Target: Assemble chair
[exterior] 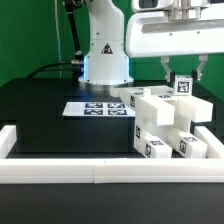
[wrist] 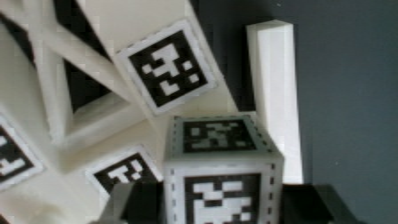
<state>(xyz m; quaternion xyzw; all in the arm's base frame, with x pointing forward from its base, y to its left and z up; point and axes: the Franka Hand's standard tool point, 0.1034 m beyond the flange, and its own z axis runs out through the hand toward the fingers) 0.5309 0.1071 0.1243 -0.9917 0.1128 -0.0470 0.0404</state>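
Gripper [exterior: 183,76] clamped tight on a small white block [exterior: 183,87] right over the partly assembled chair on the black table [exterior: 55,125], marker board [exterior: 99,108] just beside.

Exterior view: low, near tabletop height, facing over the long low white border rail [exterior: 60,168] toward the white arm base [exterior: 105,55], middling distance. Wrist view: very close, looking past the gripper [wrist: 217,205]. Both show the small white tagged plastic block [exterior: 183,86] [wrist: 217,150].

the marker board [exterior: 98,108] lies on a black table [exterior: 45,105] bordered by white rail [exterior: 60,172].
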